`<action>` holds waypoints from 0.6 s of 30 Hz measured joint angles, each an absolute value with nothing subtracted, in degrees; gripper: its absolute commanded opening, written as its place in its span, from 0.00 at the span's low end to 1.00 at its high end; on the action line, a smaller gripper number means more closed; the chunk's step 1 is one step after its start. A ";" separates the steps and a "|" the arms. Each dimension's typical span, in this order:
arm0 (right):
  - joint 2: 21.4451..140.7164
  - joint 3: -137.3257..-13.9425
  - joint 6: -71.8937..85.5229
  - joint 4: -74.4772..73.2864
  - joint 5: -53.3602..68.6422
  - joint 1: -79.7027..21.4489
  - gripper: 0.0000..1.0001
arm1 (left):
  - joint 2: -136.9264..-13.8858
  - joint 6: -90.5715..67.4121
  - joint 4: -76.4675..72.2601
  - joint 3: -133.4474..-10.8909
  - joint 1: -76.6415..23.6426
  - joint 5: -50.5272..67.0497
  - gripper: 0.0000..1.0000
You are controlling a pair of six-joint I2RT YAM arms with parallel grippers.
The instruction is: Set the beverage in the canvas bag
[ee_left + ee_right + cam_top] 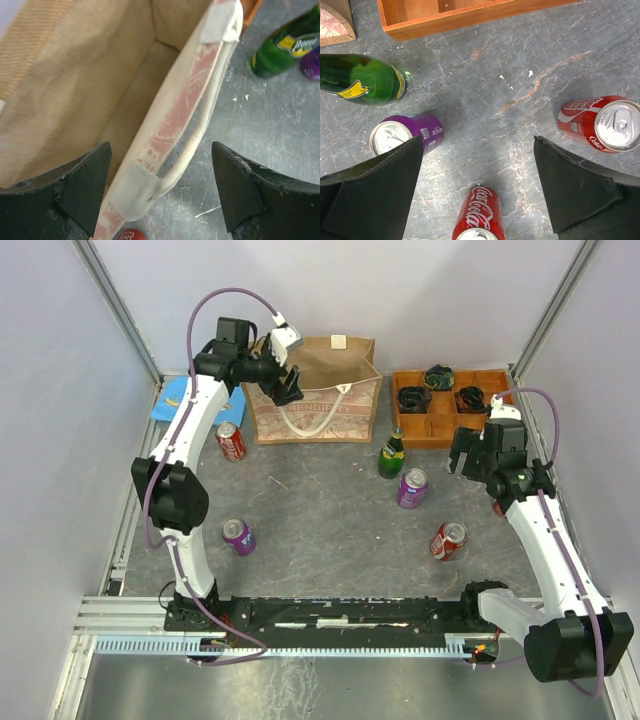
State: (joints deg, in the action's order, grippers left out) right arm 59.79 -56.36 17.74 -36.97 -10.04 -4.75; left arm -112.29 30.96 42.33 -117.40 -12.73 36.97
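Nearest the arm bases, the near purple can (238, 536) is standing on the grey table (330, 530) on the left. The near red can (448, 540) is sitting on the right. Further back, the far purple can (411, 488) is standing just beside the green bottle (392, 455), which is upright. The left red can (231, 441) is standing near the bag's left corner. The right wrist view is also showing one more red can (602, 125), top up, off to its right.

The canvas bag (320, 410) is standing at the back of the table, left of centre. It is tan fabric with a pale, pink-patterned front panel. A cream rope handle (315, 425) is hanging down the front. Its mouth is gaping open, and the part of the inside that shows is bare. To its right, a wooden tray (432, 426) is holding black rolls (413, 398), and a blue cloth (175, 400) is lying to its left.

The left gripper (287, 383) is hovering over the bag's left end. Its jaws are spread wide on either side of the front wall and are holding nothing. The right gripper (468, 462) is hanging above the table in front of the tray. Its jaws are also spread wide and empty, well apart from the cans below.
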 measured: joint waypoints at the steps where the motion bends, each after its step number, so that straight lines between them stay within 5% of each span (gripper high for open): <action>1: 59.79 -56.36 17.74 -37.04 -10.00 -4.75 0.99 | -112.29 32.56 42.92 -116.49 -13.15 37.04 0.87; 9: 60.27 -56.36 17.72 -37.36 -9.19 -4.75 0.99 | -112.49 36.84 39.44 -112.71 -16.60 32.58 0.80; 18: 60.36 -56.36 17.76 -37.36 -8.78 -4.75 0.99 | -112.73 39.94 28.12 -102.54 -19.35 22.94 0.16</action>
State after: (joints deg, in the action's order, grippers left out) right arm 60.36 -56.36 17.76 -37.36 -8.78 -4.75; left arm -112.73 39.94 28.12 -102.54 -19.35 22.94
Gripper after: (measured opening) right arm 0.991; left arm 0.419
